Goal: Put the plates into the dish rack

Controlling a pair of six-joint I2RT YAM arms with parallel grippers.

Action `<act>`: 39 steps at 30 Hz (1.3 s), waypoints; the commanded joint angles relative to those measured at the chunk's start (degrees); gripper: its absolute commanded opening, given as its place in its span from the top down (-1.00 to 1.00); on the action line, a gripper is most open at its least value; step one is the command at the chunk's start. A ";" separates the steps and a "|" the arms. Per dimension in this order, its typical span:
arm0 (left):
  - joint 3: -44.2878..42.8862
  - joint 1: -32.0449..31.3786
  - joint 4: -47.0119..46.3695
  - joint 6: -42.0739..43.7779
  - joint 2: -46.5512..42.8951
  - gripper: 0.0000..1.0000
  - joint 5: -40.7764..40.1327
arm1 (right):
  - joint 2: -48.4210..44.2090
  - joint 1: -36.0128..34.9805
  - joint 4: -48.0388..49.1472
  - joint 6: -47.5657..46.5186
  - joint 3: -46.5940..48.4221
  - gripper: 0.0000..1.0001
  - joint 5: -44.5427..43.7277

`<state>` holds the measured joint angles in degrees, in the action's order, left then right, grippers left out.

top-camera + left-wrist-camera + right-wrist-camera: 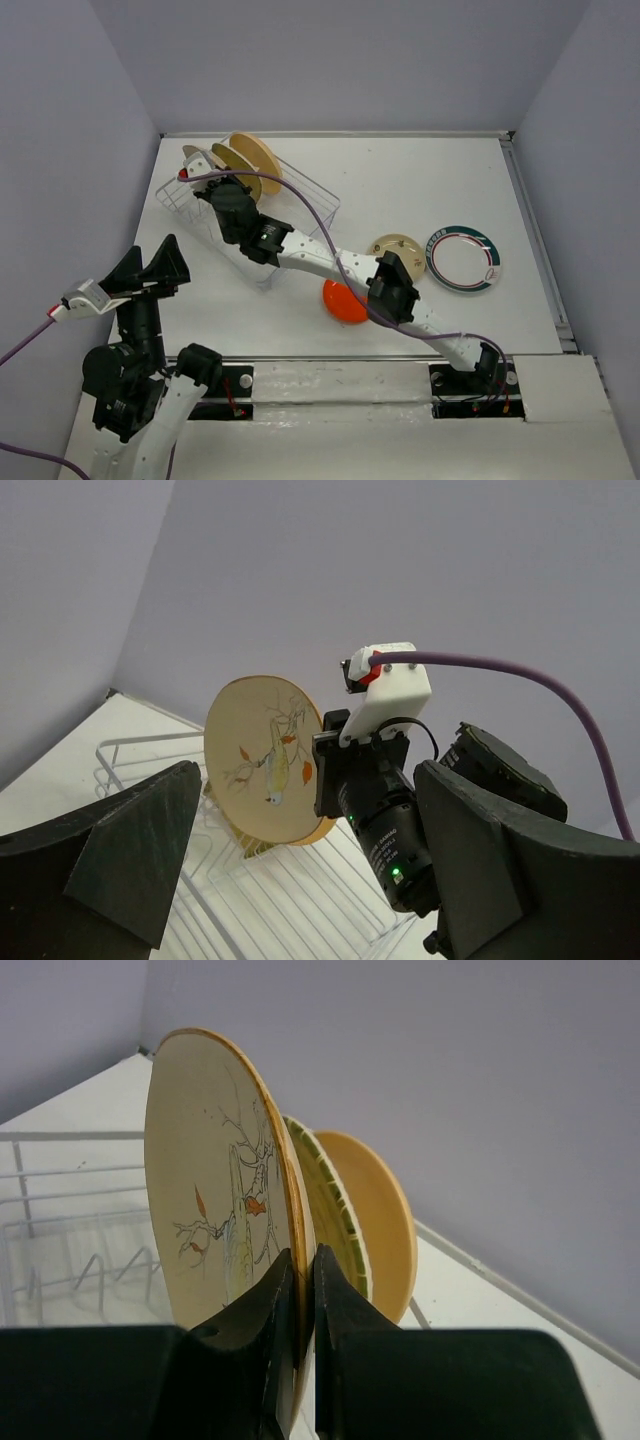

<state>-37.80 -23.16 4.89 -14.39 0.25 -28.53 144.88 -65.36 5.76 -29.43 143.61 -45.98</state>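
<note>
Between the right fingers [272, 1345], pinched at its rim, the cream plate [210, 1200] stands upright in the dish rack [70, 1171], the ribbed plate [330, 1205] just to their right, so a crooked release could knock them together, while the left fingers [130, 850] hang spread, empty.

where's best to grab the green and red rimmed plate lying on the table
Probably pinch the rim of the green-rimmed plate at its right edge from above, one finger inside, one outside. It lies flat, so only the rim offers a hold; the small beige plate crowds its left edge.
</note>
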 commanded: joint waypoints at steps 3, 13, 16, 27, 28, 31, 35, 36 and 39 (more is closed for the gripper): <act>0.89 -0.22 -4.18 0.77 -2.45 -0.98 0.76 | -2.84 0.94 18.23 -7.13 6.16 0.87 -3.51; 0.98 -0.22 -4.27 0.77 -2.10 -0.98 0.94 | -3.56 2.17 17.01 -3.45 0.79 0.86 0.44; 0.89 -0.22 -4.18 0.77 -2.10 -0.98 0.76 | -1.28 2.70 14.90 -2.21 1.84 0.86 1.24; 0.98 -0.48 -4.27 0.86 -2.01 -0.98 0.94 | 0.40 2.70 10.50 5.34 -0.44 0.86 2.56; 0.98 -0.49 -4.18 0.86 -2.01 -0.98 0.94 | 0.67 2.70 10.24 5.96 -0.44 0.87 2.56; 0.98 -0.57 -4.27 0.86 -1.92 -0.98 0.94 | 1.55 2.70 9.89 6.58 -0.61 0.87 2.47; 0.98 -0.66 -4.36 0.94 -1.75 -0.98 1.02 | 2.16 3.22 9.27 8.68 -1.31 0.87 2.91; 0.98 -0.66 -4.27 0.95 -1.75 -0.98 1.11 | 2.08 3.22 9.10 9.47 -1.49 0.86 3.17; 1.06 -0.75 -4.27 0.95 -1.66 -0.98 1.11 | 1.46 3.93 7.43 13.51 -2.90 0.86 4.05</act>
<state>-37.08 -23.57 4.10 -14.35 0.25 -27.40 149.40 -62.48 6.35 -22.59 140.42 -43.42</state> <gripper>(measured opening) 0.990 0.122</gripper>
